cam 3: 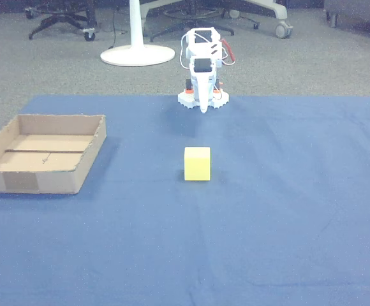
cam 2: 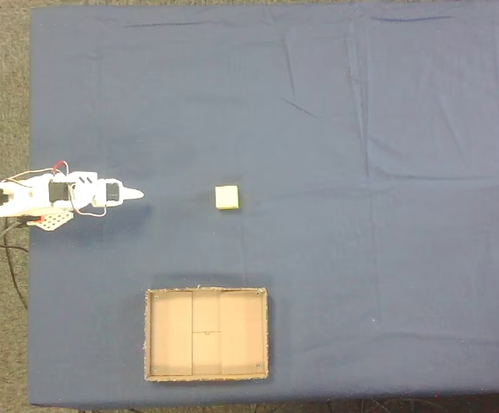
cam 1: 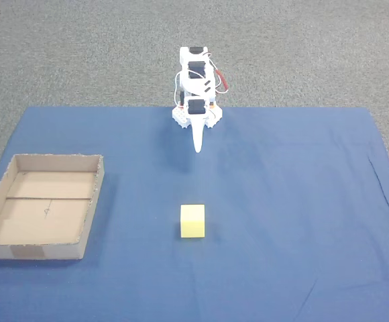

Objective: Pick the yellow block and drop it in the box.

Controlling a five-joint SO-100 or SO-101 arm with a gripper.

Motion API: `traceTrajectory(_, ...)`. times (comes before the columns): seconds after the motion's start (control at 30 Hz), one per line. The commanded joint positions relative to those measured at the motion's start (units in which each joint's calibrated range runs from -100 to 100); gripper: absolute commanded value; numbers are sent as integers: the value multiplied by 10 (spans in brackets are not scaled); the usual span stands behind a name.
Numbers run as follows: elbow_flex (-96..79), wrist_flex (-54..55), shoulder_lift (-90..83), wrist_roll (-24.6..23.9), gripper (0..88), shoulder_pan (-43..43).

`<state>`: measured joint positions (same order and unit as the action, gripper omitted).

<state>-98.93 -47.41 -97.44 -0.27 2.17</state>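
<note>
Yellow block (cam 1: 193,221) is seen resting on the blue cloth (cam 1: 302,201), near the middle of the covered surface, with nothing touching it. In a fixed view from above, the block (cam 2: 226,197) lies to the right of the gripper (cam 2: 136,194), well apart from it, and above the box (cam 2: 206,334) in the picture. In the other view the block (cam 3: 197,164) is found directly in front of the arm (cam 3: 202,64), with open cloth (cam 3: 287,210) between them.

The box (cam 1: 20,251), a shallow brown cardboard tray with low walls, is placed on the cloth at the left in a fixed view; a seam is seen across its floor and a tape patch on its near wall. In the other view the box (cam 3: 6,182) is likewise seen at the left, apart from the block.

The white arm (cam 1: 196,87) is folded at the far edge of the cloth, its gripper (cam 1: 197,149) pointed down and toward the block. The fingers are seen pressed together into a single narrow tip, with nothing held between them. In the other view the gripper (cam 3: 202,108) hangs just over the cloth's far edge.
</note>
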Motion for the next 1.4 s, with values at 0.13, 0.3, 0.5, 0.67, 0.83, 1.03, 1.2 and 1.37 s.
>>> traceTrajectory(0.13, -9, 0, -2, 11, 2, 3)
traceTrajectory(0.3, -9, 0, -2, 11, 2, 3)
traceTrajectory(0.5, 173, 51, 153, -10, 2, -31)
traceTrajectory(0.67, 523, 36, 440, -60, 106, -79)
traceTrajectory(0.83, 798, 30, 707, -7, 322, -115)
traceTrajectory(1.03, 1103, -49, 1016, 50, 419, -107)
traceTrajectory(1.2, 1414, -246, 1261, 71, 428, -90)
traceTrajectory(1.37, 1540, -341, 1373, 87, 423, -46)
